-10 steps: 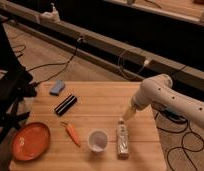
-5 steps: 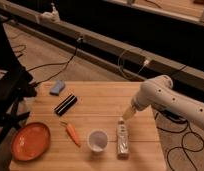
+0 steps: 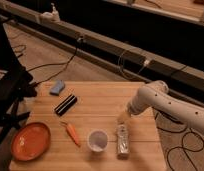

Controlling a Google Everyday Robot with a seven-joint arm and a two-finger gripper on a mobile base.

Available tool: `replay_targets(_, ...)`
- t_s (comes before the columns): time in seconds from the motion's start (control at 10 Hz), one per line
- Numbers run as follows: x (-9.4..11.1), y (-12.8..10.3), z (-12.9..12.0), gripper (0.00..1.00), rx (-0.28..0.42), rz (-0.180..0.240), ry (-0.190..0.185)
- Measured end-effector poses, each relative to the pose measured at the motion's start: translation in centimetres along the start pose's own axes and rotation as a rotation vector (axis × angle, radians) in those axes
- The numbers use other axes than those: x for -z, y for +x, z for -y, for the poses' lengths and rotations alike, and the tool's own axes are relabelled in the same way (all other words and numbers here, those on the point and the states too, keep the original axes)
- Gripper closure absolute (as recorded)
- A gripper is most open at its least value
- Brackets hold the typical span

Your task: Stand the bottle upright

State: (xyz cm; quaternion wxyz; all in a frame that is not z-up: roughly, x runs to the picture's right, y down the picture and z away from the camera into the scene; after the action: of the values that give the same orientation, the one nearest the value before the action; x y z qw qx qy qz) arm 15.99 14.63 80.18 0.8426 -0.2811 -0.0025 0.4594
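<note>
Camera view: bottle flat, gripper at its far end

The bottle (image 3: 123, 142) lay on its side near the table's (image 3: 105, 100) front edge, just beside the white cup (image 3: 97, 140). The gripper (image 3: 124, 118) hung at its far end, probably placed there to tip it upright. Whether it gripped anything could not be told.

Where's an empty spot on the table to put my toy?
The wide bare patch lies on the table between the black bar and the gripper, which sits at the bottle's far end. Crowded along the front: plate, carrot, cup, bottle.
</note>
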Motion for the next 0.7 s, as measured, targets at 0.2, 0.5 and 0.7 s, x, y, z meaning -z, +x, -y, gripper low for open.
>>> replay_targets(0.2, -1.1, 0.2, 0.4, 0.20, -0.032, -0.015, 0.009)
replay_targets(0.5, -3.0, 0.5, 0.8, 0.20, -0.067, -0.056, 0.020)
replay_targets(0.7, -4.3, 0.6, 0.0, 0.20, -0.067, -0.083, 0.011)
